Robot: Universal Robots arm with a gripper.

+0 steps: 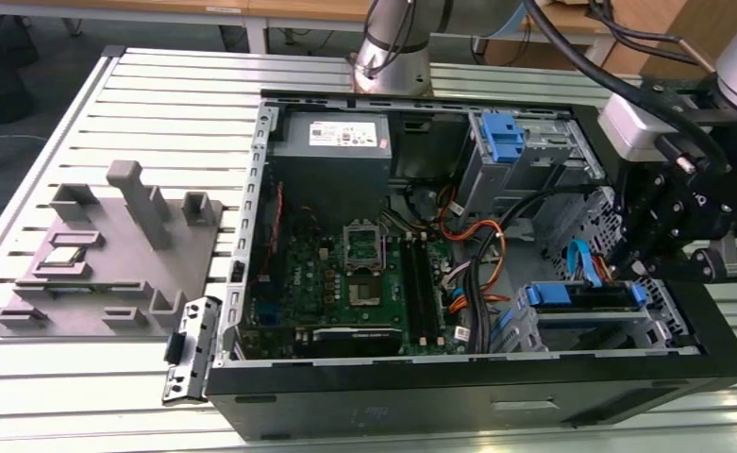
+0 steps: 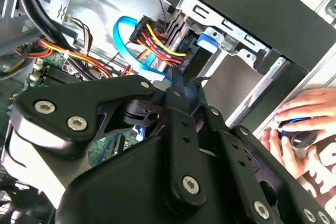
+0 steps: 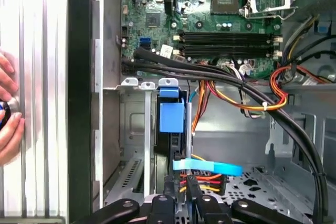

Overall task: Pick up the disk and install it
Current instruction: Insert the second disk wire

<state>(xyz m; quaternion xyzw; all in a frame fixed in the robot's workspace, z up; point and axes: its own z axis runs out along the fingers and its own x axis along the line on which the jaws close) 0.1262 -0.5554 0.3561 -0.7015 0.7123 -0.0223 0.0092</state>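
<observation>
Blue-railed, the disk (image 1: 582, 295) sits on edge in the drive bay at the open computer case's (image 1: 469, 392) front corner, on the exterior view's right. Directly above it, the black tool (image 3: 181, 203) has its fingers nearly together by the disk's rear edge, beside a blue cable (image 3: 207, 167).

You face a robotics lab bench: slotted aluminium table (image 1: 154, 94), opened computer case (image 1: 469, 377), grey fixture block (image 1: 116, 255), wooden desks (image 1: 305, 9) behind.
</observation>
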